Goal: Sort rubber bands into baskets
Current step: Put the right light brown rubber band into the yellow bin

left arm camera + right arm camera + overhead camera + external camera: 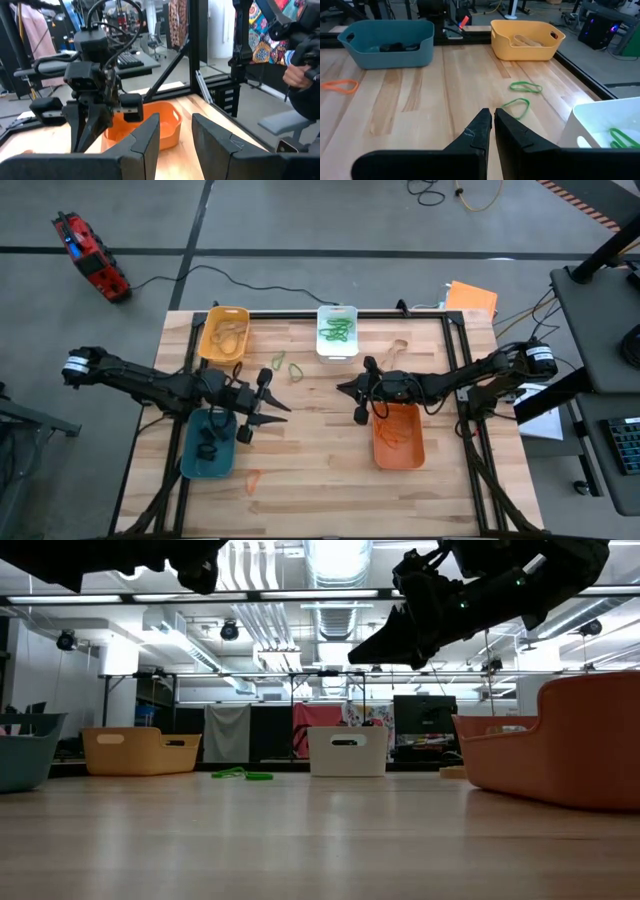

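Four baskets stand on the wooden table: yellow (224,333) and white (337,330) at the far side, teal (209,442) and orange (398,435) nearer. Two green rubber bands (288,366) lie flat between the yellow and white baskets, seen also in the right wrist view (525,87). A tan band (397,348) lies right of the white basket, an orange band (252,480) near the front edge. My left gripper (280,412) hovers open beside the teal basket, empty (175,135). My right gripper (342,388) hovers shut (493,117) above the table, left of the orange basket.
Black bands lie in the teal basket (395,47), tan ones in the yellow basket (527,41), green ones in the white basket (337,330). The two grippers point at each other over the table's middle. A person's hand (295,75) shows beyond the table.
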Robot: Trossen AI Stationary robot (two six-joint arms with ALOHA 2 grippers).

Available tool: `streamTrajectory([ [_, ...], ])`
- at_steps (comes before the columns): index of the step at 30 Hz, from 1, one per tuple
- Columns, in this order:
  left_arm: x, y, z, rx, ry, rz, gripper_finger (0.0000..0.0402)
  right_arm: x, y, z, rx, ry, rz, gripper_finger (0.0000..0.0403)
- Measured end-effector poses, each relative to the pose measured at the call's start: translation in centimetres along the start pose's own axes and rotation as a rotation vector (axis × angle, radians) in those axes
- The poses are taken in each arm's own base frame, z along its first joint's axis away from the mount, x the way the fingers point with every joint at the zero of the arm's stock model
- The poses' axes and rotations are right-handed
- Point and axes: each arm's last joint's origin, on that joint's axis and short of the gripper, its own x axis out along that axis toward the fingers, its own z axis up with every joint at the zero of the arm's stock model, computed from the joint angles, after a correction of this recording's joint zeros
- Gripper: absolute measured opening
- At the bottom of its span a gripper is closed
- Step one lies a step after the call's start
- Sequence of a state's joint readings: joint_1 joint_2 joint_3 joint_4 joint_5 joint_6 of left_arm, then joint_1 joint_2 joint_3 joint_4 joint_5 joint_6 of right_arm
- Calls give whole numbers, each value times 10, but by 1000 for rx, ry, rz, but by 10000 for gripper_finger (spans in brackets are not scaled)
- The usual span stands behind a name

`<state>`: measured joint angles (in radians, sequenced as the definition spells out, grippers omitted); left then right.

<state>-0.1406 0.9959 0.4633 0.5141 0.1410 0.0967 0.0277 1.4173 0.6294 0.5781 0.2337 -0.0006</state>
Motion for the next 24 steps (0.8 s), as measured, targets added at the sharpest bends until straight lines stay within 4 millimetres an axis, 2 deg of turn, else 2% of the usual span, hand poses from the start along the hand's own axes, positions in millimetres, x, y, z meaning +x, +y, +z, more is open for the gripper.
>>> streamTrajectory([
  [12, -41, -4, 20, 36, -5, 0, 99, 0, 0, -1, -1, 5, 0, 18],
  [24, -38, -4, 16, 22, 30, -4, 99, 0, 0, -1, -1, 6, 0, 18],
])
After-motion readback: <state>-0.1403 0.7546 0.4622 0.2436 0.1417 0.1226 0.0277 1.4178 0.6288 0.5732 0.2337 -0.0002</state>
